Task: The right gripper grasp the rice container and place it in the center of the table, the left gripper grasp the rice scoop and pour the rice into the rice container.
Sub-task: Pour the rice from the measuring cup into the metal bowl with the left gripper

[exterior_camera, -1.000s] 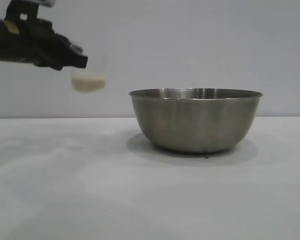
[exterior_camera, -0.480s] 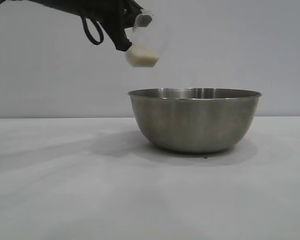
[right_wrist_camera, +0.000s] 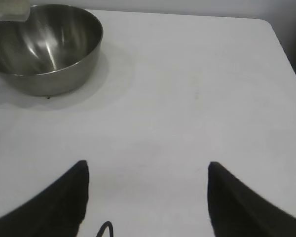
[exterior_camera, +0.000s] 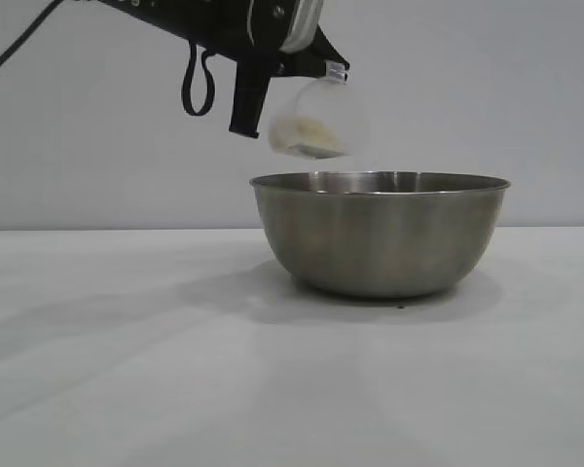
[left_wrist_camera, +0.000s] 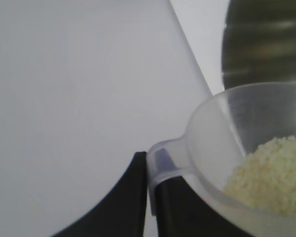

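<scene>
The rice container (exterior_camera: 380, 233), a wide steel bowl, stands on the white table (exterior_camera: 127, 370); it also shows in the right wrist view (right_wrist_camera: 44, 47). My left gripper (exterior_camera: 273, 73) is shut on the handle of the rice scoop (exterior_camera: 311, 122), a clear plastic cup held tilted just above the bowl's left rim. White rice (exterior_camera: 307, 129) lies heaped in the scoop. In the left wrist view my left gripper (left_wrist_camera: 150, 170) pinches the scoop's handle (left_wrist_camera: 163, 160), with rice (left_wrist_camera: 271, 173) inside. My right gripper (right_wrist_camera: 148, 170) is open and empty over bare table, away from the bowl.
A pale grey wall (exterior_camera: 467, 88) stands behind the table. The table's far edge and corner (right_wrist_camera: 266, 24) show in the right wrist view. A black cable loop (exterior_camera: 197, 83) hangs under the left arm.
My left gripper has carried the scoop rightward from the far left, rising then dropping a little, to just over the bowl's left rim, and has tilted it. The bowl has not moved.
</scene>
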